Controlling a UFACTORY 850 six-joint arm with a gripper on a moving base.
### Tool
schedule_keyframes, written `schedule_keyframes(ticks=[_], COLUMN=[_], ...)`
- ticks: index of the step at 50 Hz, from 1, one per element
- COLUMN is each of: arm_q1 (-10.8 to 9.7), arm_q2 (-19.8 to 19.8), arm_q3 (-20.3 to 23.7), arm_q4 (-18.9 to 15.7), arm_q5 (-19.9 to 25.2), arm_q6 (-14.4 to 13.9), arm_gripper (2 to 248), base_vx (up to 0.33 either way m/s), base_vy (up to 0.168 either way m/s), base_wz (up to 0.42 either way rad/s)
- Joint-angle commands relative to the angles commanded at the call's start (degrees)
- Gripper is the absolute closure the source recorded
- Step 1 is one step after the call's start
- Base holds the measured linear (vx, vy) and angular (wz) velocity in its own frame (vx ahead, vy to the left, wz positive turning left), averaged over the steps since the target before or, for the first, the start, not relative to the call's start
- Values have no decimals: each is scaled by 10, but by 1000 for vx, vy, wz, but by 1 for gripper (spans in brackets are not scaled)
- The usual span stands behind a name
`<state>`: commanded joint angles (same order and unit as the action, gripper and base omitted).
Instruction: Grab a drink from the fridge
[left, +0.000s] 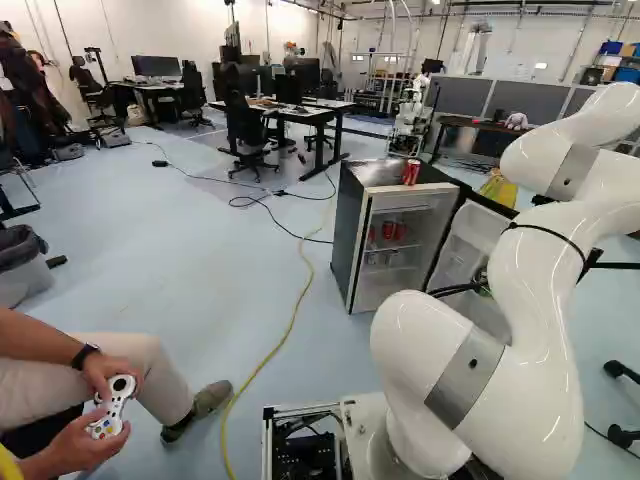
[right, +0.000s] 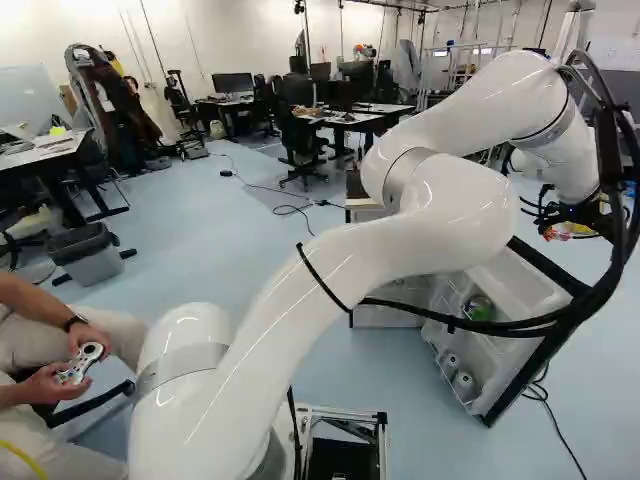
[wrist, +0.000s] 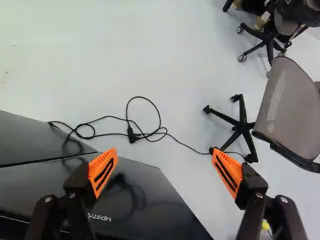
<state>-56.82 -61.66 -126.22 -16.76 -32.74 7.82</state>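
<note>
Gripper (right: 566, 230) wide open, nothing in it; one finger overlaps the glossy black panel (wrist: 145, 192) edge in the wrist view, clearance unclear, the other is over floor (wrist: 175, 65). Fridge door (left: 465, 245) swung out; wide floor left of fridge (left: 349, 235). Red cans (left: 388, 230) upright on shelf inside, another red can (left: 411, 172) upright on top.

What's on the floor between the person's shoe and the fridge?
A yellow cable runs between the shoe and the fridge; the left base view shows it.
</note>
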Motion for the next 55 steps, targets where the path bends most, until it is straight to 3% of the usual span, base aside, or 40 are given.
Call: schedule_keyframes(ticks=[26, 55], arm_q1=[0, -1], arm_q2=[-27, -23], arm_q3=[-11, -3], arm_q4=[0, 0], arm_q5=[0, 0], arm_q6=[0, 0], arm_gripper=[3, 3], base_vx=[0, 0], base_vy=[0, 0], base_wz=[0, 0])
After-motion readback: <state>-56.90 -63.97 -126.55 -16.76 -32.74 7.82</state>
